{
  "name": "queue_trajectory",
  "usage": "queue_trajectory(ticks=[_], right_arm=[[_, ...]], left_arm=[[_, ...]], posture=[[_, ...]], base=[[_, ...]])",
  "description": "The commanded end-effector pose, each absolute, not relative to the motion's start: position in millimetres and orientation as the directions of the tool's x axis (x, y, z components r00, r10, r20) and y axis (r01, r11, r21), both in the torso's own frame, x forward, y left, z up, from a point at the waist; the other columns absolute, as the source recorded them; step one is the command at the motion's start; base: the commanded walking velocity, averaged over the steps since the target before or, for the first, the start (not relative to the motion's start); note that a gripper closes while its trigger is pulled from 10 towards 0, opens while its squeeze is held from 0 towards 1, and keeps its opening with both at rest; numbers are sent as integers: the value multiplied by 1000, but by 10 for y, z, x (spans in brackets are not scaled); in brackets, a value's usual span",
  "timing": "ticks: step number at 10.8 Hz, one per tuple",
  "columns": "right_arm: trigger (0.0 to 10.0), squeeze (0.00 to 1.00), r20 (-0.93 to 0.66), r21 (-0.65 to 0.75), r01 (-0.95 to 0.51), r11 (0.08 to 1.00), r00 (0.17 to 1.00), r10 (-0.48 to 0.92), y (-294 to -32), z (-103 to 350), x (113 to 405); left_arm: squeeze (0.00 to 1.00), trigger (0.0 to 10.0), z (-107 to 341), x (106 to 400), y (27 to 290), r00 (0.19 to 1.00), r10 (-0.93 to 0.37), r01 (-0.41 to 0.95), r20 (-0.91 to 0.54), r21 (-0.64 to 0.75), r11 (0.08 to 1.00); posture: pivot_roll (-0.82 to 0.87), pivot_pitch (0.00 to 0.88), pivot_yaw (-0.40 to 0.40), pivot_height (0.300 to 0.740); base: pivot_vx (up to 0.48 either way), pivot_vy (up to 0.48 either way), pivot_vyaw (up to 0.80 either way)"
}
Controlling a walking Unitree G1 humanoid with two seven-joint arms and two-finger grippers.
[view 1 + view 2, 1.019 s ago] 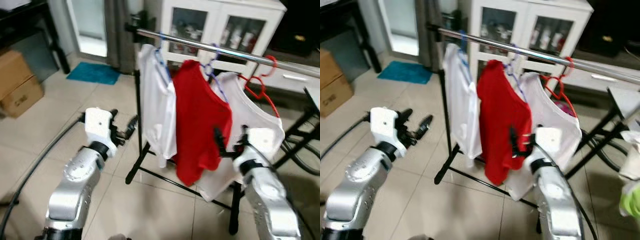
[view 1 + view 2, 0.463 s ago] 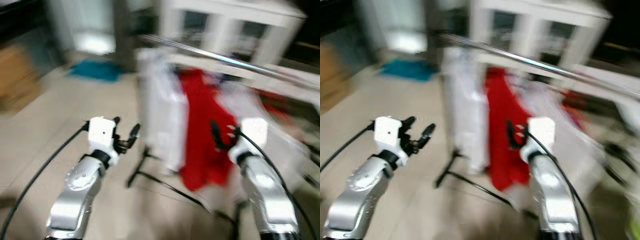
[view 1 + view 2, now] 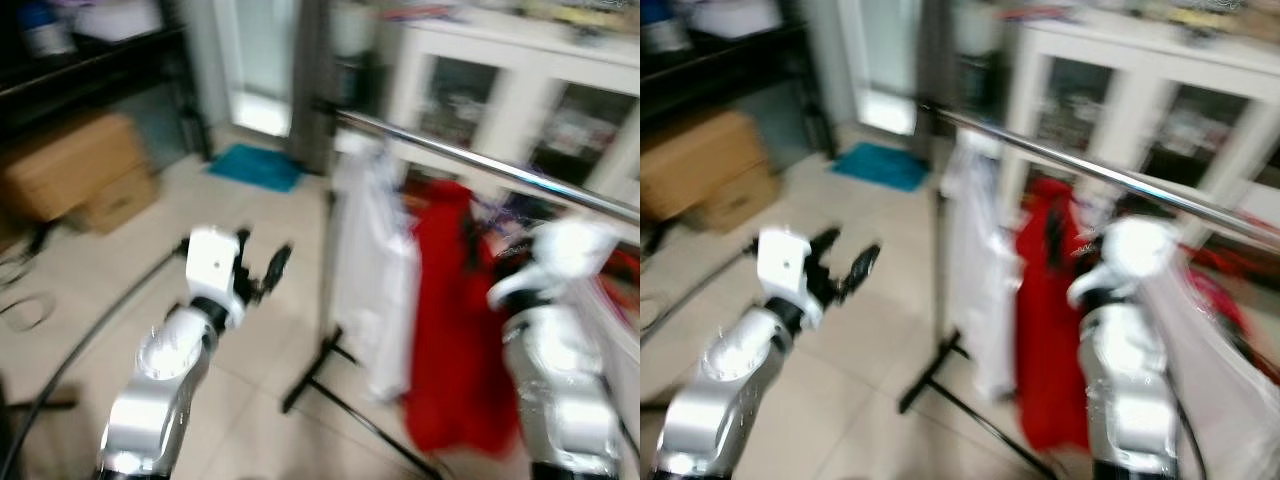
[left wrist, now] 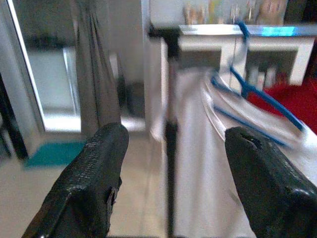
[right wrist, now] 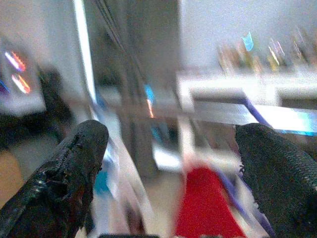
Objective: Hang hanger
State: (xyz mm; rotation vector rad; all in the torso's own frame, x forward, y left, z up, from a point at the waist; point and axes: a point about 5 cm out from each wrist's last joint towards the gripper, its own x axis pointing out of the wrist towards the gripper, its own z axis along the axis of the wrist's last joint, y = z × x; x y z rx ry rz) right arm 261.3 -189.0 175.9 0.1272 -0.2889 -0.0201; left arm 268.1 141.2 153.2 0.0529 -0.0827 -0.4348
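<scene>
- A room in a home, shown blurred.
- Pale tiled floor (image 3: 90,300) with a small teal mat (image 3: 253,166) by a bright doorway.
- A metal clothes rail (image 3: 1080,170) holding white and red shirts.
- A white glass-door cabinet (image 3: 500,95) behind it.
- Cardboard boxes (image 3: 80,180) beside dark shelving.

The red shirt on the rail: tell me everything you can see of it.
The red shirt is a plain, solid red garment of soft cloth, hanging straight down from the silver clothes rail as the second garment from the rail's left end. Its hem ends above the tiled floor. A white shirt hangs right against its left side, and the right gripper is raised in front of its upper part. The picture is blurred, so its hanger and collar cannot be made out.
</scene>
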Motion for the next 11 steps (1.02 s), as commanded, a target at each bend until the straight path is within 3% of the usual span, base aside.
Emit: queue_trajectory(ticks=[1, 4, 7, 8, 11], right_arm=[[10000, 0, 280, 145, 10, 989, 959, -51, -1958, 1740, 2584], [10000, 0, 112, 62, 26, 998, 993, -33, -2155, 1575, 2642], [10000, 0, -62, 61, -51, 997, 997, 55, -2259, 1556, 2789], [10000, 0, -72, 65, -54, 996, 996, 58, -2261, 1580, 2830], [10000, 0, -251, 49, -10, 999, 968, 22, -2473, 1559, 3318]], left_arm=[[0, 10000, 1575, 2701, 1430, 894, -439, 434, 87, 68, 898], [0, 10000, 1582, 2671, 1286, 737, -676, 676, -6, 50, 736], [0, 10000, 1549, 2621, 1228, 617, -785, 786, -56, -9, 618], [0, 10000, 1553, 2624, 1223, 610, -791, 791, -56, -12, 611], [0, 10000, 1574, 2647, 1189, 576, -815, 816, -62, -18, 578]], posture=[[11, 0, -44, 740], [-7, 0, -36, 740], [-15, 0, -35, 740], [-19, 0, -33, 740], [-20, 0, -33, 740]], base=[[0, 0, 0], [0, 0, 0], [0, 0, 0], [0, 0, 0], [0, 0, 0]])
